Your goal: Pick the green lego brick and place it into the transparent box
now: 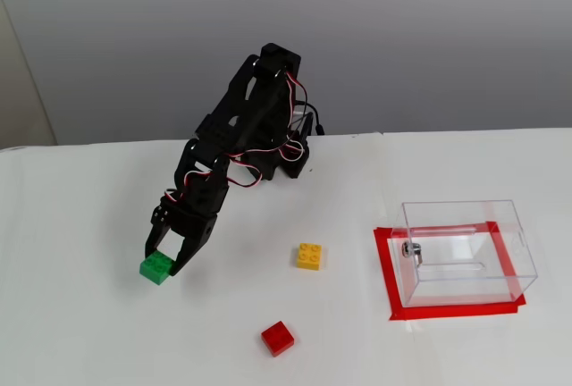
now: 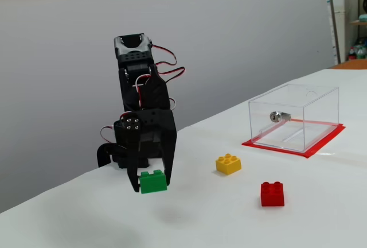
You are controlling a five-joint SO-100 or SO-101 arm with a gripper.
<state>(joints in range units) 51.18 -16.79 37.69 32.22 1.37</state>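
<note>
Three bricks, one box, one claw. Leftmost, green brick (image 1: 155, 267) pinched in claw (image 1: 163, 264), lifted clear of worktop (image 1: 80, 332). Then red brick (image 1: 277, 338), yellow brick (image 1: 309, 255), and, well apart at right, box (image 1: 465, 252).

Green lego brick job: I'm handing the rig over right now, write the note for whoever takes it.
Gripper: shut on the green lego brick, fingers on two opposite sides; the brick is lifted clear of the table, its shadow showing below it in a fixed view.
Transparent box: sits inside a red tape frame at the right of a fixed view, nothing inside it.
Yellow brick and red brick lie on the table between arm and box; leave them.
Done: pick and lift.
Left: carry the brick over to the box, passing above the yellow brick, lower it inside and open the fingers.
</note>
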